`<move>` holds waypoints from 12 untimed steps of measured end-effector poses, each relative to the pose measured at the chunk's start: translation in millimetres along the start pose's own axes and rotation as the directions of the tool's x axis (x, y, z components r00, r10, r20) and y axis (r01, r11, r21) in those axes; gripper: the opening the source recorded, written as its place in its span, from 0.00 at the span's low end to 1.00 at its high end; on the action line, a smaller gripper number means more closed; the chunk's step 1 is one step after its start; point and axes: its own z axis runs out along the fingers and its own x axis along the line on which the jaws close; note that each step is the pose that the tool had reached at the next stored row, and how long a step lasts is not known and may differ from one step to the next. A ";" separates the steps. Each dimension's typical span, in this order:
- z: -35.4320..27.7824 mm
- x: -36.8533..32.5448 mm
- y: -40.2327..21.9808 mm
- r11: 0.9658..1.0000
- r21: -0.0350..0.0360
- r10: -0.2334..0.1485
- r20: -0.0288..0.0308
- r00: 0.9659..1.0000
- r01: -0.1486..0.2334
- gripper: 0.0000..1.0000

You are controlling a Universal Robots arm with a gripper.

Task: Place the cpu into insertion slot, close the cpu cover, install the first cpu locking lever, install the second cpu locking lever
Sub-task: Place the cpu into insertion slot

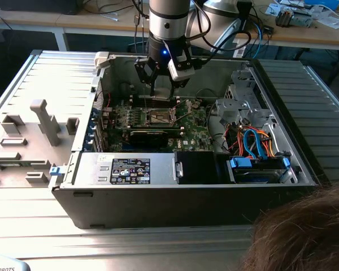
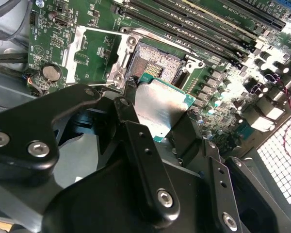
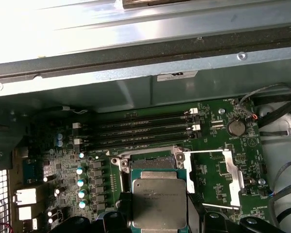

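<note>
Long black memory slots (image 3: 145, 128) run along the green circuit board (image 2: 43, 43) next to the case wall (image 3: 136, 92), and a coin cell (image 3: 236, 127) sits near one board corner. The open computer case (image 1: 130, 192) holds the board, coloured cables (image 1: 251, 138) and a metal drive cage (image 1: 240, 104). The cpu cover (image 3: 233, 177) lies swung open beside the insertion slot (image 2: 157, 65), whose contact field is bare. The gripper (image 2: 157, 114) is clamped on the cpu (image 3: 159, 203), held over the slot and not seated, with black fingers (image 2: 131, 99) on opposite edges.
</note>
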 end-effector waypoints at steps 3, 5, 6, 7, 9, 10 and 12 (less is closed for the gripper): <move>0.7 0.0 0.0 1.000 0.001 0.016 0.001 1.000 -0.016 0.54; 0.8 0.0 -0.1 1.000 0.001 0.020 0.002 1.000 -0.020 0.54; 0.9 0.0 -0.1 1.000 0.001 0.022 0.002 1.000 -0.022 0.54; 1.0 0.0 -0.1 1.000 0.001 0.026 0.002 1.000 -0.026 0.54; 1.2 0.0 -0.1 0.999 0.001 0.032 0.003 0.999 -0.032 0.54; 1.2 0.0 -0.1 0.999 0.001 0.034 0.003 0.999 -0.034 0.54; 1.4 0.0 -0.1 0.999 0.001 0.039 0.003 0.999 -0.039 0.54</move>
